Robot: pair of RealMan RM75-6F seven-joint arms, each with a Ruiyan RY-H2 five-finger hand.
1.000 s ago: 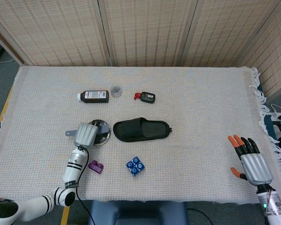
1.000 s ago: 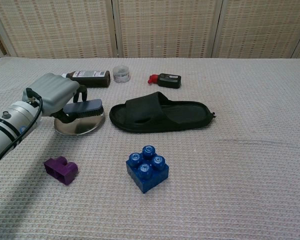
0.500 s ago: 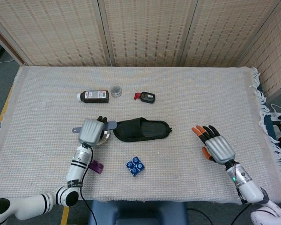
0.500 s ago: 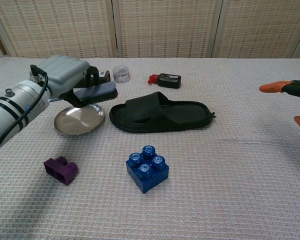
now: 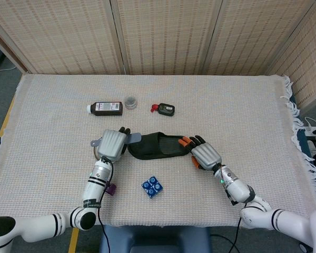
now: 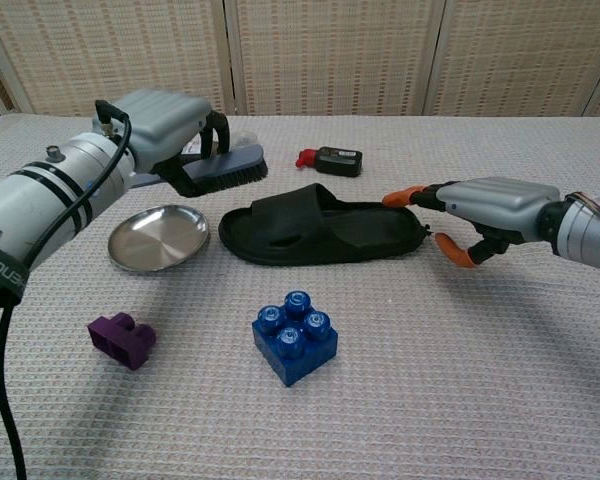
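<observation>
While the left hand (image 6: 170, 135) grips a blue brush (image 6: 223, 167) with its fingers wrapped round the handle, it has carried that brush up and away from the steel plate (image 6: 158, 237) where it sat a second ago — the bristles now hang above the toe end of the black slipper (image 6: 320, 230). Over the same second the right hand (image 6: 480, 208) has swept in from the table's right edge to the slipper's heel end; its orange-tipped fingers (image 5: 186, 140) are spread apart and hold nothing, the tips at or just over the heel rim, though contact cannot be told. No writing can be read: the dark brown bottle (image 5: 106, 108) lying on its side at the back carries a label too small to make out, and the small black device with a red end (image 5: 164, 109) shows no legible marking. A little clear jar (image 5: 130, 101) stands between those two. Nearer the robot lie a blue toy brick (image 6: 293, 335) and a purple brick (image 6: 122, 339) — both well apart from the slipper. Everything rests on a woven cloth-covered table (image 5: 237, 105) before reed screens (image 5: 163, 34).
</observation>
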